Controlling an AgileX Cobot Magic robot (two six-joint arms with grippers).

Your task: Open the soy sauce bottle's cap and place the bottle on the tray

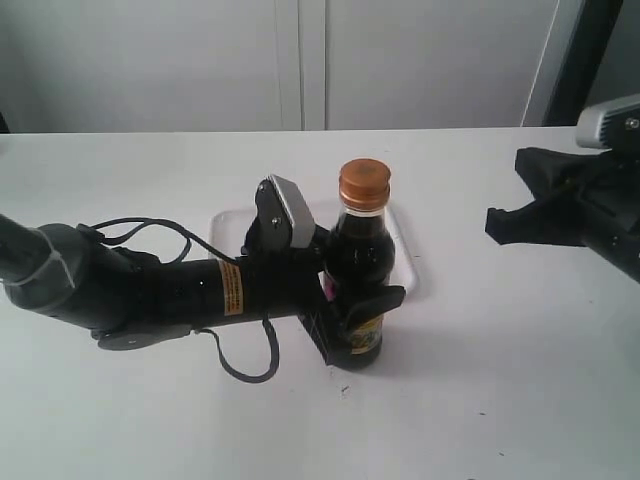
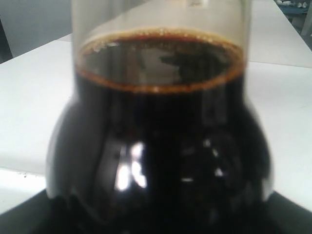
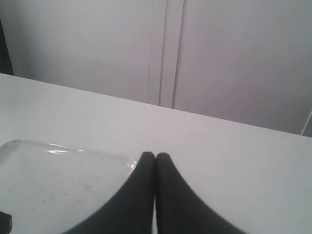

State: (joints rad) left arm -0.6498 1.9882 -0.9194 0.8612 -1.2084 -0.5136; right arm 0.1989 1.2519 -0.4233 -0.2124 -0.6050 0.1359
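Left pincer [image 1: 360, 305] seemingly snug around soy sauce bottle [image 1: 358, 250], label [image 1: 366, 335] half-hidden.

Your bottle [image 1: 358, 265] stands on the counter [image 1: 500, 400], tray [image 1: 408, 262] just behind, cap [image 1: 363, 183] on top, left hand [image 1: 355, 320] around it, right hand [image 3: 155, 160] off right.

We see bare white tabletop [image 1: 480, 340] right of the clear dark-liquid bottle [image 1: 358, 250]; the black left arm [image 1: 170, 290] blocks its left.

One bottle [image 1: 358, 262], one cap [image 1: 363, 185], one tray [image 1: 404, 243]
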